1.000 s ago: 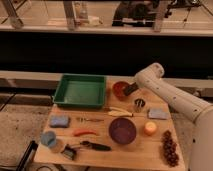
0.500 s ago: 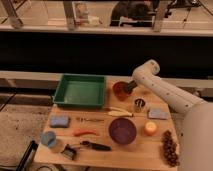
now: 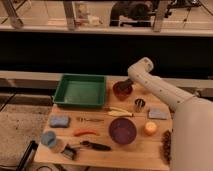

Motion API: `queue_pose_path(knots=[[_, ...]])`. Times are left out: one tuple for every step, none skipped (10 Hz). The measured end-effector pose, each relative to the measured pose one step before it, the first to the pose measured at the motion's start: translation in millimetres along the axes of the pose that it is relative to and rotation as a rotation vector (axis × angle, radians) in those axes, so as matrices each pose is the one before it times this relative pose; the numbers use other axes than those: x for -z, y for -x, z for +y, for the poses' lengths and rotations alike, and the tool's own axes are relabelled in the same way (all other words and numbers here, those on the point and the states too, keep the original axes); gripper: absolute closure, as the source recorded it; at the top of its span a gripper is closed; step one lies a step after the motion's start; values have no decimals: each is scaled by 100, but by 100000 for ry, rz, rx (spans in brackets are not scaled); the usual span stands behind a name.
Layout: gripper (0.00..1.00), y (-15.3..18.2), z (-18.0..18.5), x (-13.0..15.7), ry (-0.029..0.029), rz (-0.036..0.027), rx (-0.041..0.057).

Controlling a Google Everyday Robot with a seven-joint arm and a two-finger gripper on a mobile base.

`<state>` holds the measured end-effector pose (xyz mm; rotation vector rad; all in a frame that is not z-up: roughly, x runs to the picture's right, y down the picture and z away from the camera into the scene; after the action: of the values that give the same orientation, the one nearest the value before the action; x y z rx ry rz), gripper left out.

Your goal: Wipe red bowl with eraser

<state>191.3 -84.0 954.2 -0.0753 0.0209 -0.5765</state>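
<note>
Moving over the bowl looks to be the step in hand. In the single camera view, the end effector is above the red bowl at the back of the tabletop, just right of the green tray. Its jaws are narrow, seemingly clamped on the dark eraser. Next come rubbing strokes around the bowl's inside, pressed lightly so the bowl doesn't slide.

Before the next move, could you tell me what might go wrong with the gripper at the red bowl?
The shut gripper is at the red bowl, which stands near the table's far edge; a push might slide it off.
The arm is close to the small cup and might tip it.
</note>
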Motion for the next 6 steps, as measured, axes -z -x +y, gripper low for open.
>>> queue_pose_path(knots=[[100,542,-424,-159,-89,-112,637],[100,704,-586,-232,-203,-361,1008],[100,290,-312,-119,-78,-43,532],[100,211,-286,-31,-148,126,385],[100,320,-248,-65,-96,1,505],[100,585,-420,22,-319,-10,1061]])
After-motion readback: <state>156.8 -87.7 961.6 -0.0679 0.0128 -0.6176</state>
